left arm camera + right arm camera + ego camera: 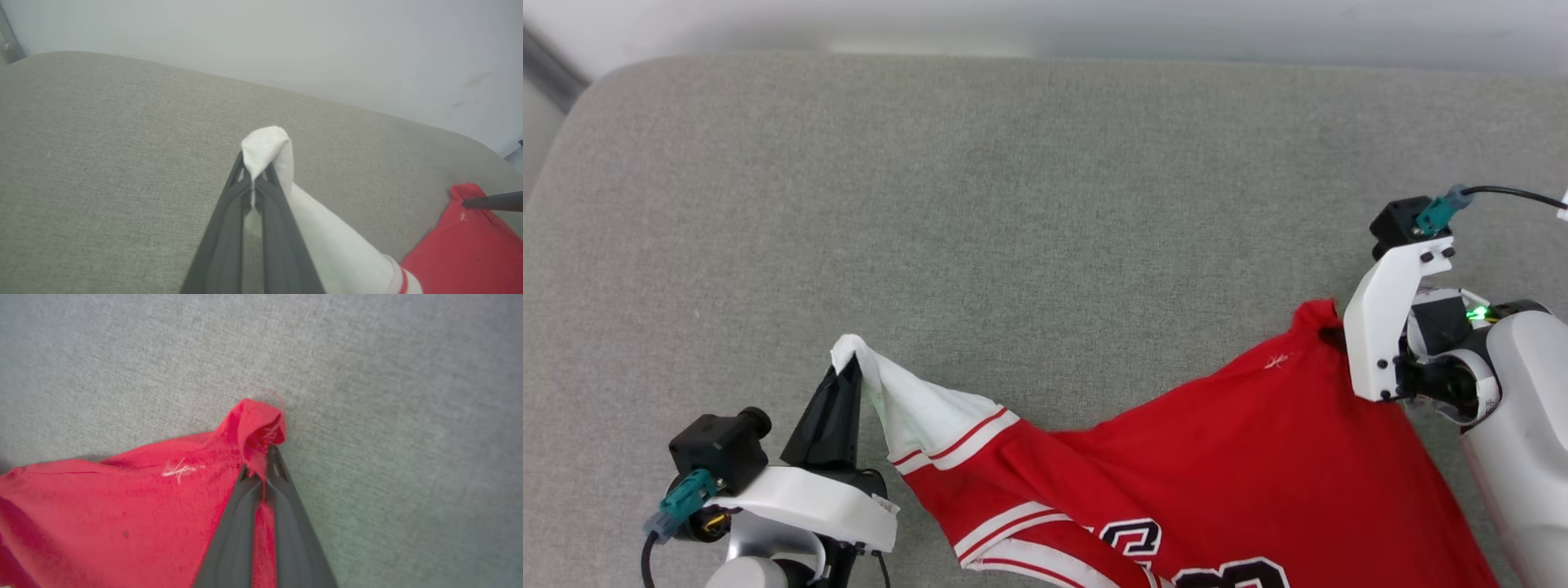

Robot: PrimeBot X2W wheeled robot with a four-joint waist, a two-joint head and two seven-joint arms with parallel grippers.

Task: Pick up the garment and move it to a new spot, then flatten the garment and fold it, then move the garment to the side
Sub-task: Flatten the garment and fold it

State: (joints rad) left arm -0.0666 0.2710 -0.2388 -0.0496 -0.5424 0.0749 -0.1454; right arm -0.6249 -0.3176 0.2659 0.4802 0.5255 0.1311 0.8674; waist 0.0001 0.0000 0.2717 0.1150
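Red cloth, a corner of the garment [1217, 457], is pinched in my right pincer [263, 465] at the cushion's [1013, 204] right side. My left pincer [848, 371] clamps the white sleeve [915, 416] near-left, fingers aimed at the cushion's far edge. The garment sags along the near edge. I judge this the flattening step: next, draw both arms apart evenly.

Bare indoor room, home or lab unclear: grey fabric-covered cushion surface [1013, 204], rounded corners, plain white wall [286, 41] behind.
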